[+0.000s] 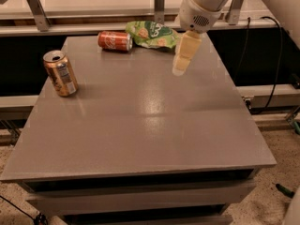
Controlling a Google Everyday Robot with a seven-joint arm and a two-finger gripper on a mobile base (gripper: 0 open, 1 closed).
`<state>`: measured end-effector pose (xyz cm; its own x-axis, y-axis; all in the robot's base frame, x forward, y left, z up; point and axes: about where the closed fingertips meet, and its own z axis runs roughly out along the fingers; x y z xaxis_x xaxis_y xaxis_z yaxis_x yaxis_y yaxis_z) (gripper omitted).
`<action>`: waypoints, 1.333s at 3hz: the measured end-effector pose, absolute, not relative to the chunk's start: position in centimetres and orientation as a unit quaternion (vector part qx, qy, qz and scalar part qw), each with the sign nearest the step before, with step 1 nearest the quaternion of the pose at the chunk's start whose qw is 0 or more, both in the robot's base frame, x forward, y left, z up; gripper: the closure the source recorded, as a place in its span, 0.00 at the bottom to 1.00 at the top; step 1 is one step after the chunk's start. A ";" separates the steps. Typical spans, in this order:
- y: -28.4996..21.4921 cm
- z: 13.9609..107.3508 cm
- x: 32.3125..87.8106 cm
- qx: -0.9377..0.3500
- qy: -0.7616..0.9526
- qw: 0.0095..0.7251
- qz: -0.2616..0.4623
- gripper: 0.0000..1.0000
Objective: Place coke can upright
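Note:
The coke can (115,41), red-orange with white script, lies on its side at the far edge of the grey table (140,125), its silver top pointing right. My gripper (179,69) hangs from the white arm above the far right part of the table, to the right of the can and a little nearer, well apart from it. It holds nothing that I can see.
A gold-bronze can (61,73) with a white label stands upright near the table's left edge. A green snack bag (152,34) lies at the far edge, touching the coke can's right end. A rail with metal posts runs behind the table.

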<state>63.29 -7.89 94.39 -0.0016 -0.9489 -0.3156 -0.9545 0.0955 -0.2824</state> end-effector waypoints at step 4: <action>6.4 98.2 68.0 -0.751 0.616 0.237 -0.025 0.00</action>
